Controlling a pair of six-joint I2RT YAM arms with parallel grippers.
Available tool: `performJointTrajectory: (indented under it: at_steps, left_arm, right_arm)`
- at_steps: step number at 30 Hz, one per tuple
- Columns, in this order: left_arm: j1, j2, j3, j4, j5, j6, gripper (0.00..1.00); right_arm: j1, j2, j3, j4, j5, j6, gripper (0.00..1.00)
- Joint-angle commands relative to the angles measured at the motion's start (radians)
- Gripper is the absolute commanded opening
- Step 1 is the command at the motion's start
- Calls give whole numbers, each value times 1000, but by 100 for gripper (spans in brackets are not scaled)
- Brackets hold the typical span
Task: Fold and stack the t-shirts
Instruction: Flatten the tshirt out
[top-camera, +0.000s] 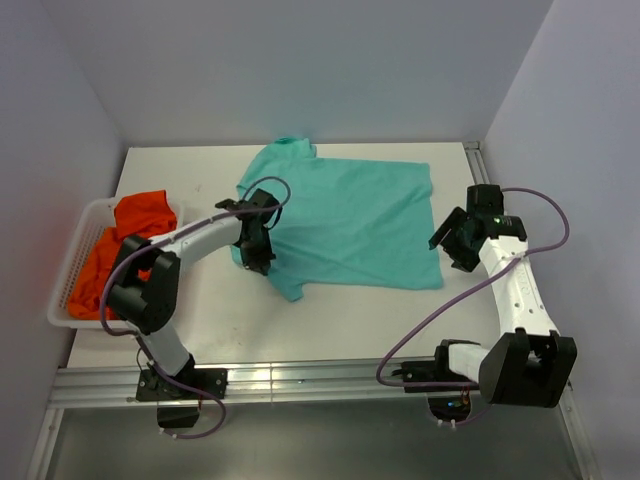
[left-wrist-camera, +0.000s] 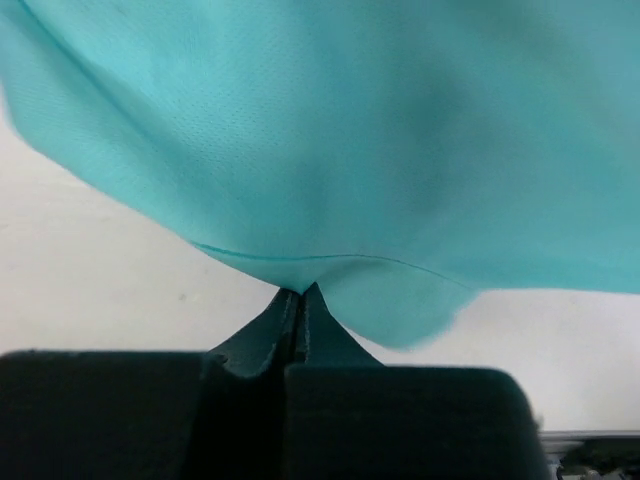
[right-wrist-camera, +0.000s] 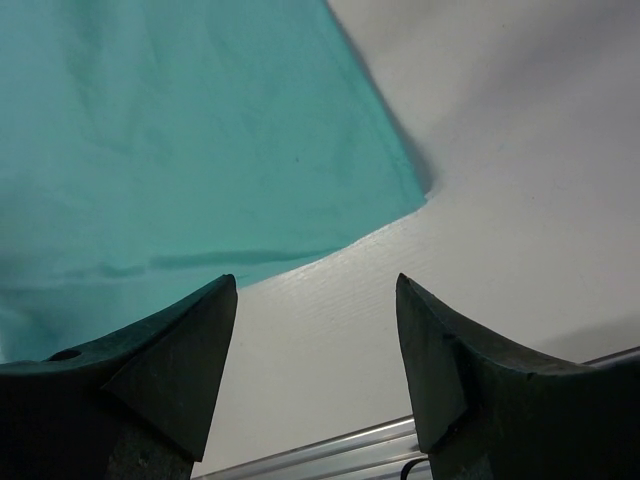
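Observation:
A teal-green t-shirt (top-camera: 350, 215) lies spread across the middle of the white table, neck toward the back left. My left gripper (top-camera: 256, 250) sits at its near-left sleeve edge, shut on a pinch of the teal cloth (left-wrist-camera: 350, 130), which rises from the closed fingertips (left-wrist-camera: 300, 292). My right gripper (top-camera: 447, 243) hovers open just off the shirt's near-right hem corner. In the right wrist view the teal hem (right-wrist-camera: 170, 140) lies ahead and left of the fingertips (right-wrist-camera: 315, 280), with bare table between them. Orange-red t-shirts (top-camera: 135, 225) are heaped in the basket at the left.
A white slatted basket (top-camera: 70, 265) stands at the table's left edge. An aluminium rail (top-camera: 300, 380) runs along the near edge by the arm bases. Grey walls close in the back and both sides.

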Motion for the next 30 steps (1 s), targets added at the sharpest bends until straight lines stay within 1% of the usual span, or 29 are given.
performJointTrajectory:
  at_steps: [1,2,3,4,5,6,7,8,9,10,11,12,13,14,15,16,17,20,21,23,24,25,26,28,30]
  left_arm:
    - [-3,-119,175,-180,-116,47,0]
    - [-3,-112,209,-200,-127,56,0]
    - [-2,-100,284,-220,-132,76,0]
    - [-2,-81,324,-244,-133,82,0]
    - [-2,-28,361,-248,-132,90,0]
    - [-2,6,437,-243,-124,108,0]
    - [1,93,480,-246,-101,116,1]
    - [3,144,531,-252,-91,124,2]
    - [7,198,641,-249,-72,142,4]
    - [10,324,709,-274,-48,151,9]
    - [13,391,784,-283,-13,161,18]
    - [24,446,892,-279,9,150,23]
    - [38,513,907,-247,67,144,32]
    - [53,549,925,-211,139,136,48]
    - [82,587,1006,-225,141,119,54]
    - [93,624,1027,-231,140,115,68]
    - [99,623,1025,-210,146,115,89]
    - [112,577,990,-220,100,134,91]
    - [113,553,940,-223,62,148,91]
    - [112,473,891,-229,23,159,91]
    - [110,439,831,-225,23,167,91]
    - [107,404,800,-220,-27,167,91]
    - [109,335,771,-213,-40,168,91]
    - [107,251,703,-209,-63,167,91]
    - [109,211,648,-209,-63,159,91]
  right_arm:
    - [4,-46,7,1,40,-12,72]
    - [2,-51,3,1,40,-11,72]
    - [2,-52,0,4,42,-9,72]
    - [4,-52,-2,7,40,-8,72]
    - [2,-51,-3,10,42,-8,71]
    - [2,-49,-3,10,40,-6,71]
    - [2,-45,-3,13,40,-4,71]
    - [2,-45,-2,13,42,-3,71]
    - [2,-43,1,13,40,-3,71]
    - [2,-43,4,13,38,-1,71]
    - [2,-42,9,13,37,-3,71]
    - [2,-42,12,13,35,-3,71]
    - [4,-40,12,18,32,-1,71]
    - [2,-39,14,16,31,-6,71]
    - [2,-34,17,15,29,-8,71]
    - [2,-34,18,12,28,-9,71]
    - [2,-34,20,9,28,-12,71]
    - [2,-48,9,4,37,-21,71]
    - [2,-51,3,6,35,-21,71]
    - [2,-60,-18,15,28,-20,71]
    - [2,-63,-25,18,25,-18,71]
    - [2,-63,-32,23,22,-17,71]
    - [2,-63,-40,26,22,-15,71]
    - [2,-60,-45,30,22,-15,71]
    - [4,-57,-45,33,22,-20,71]
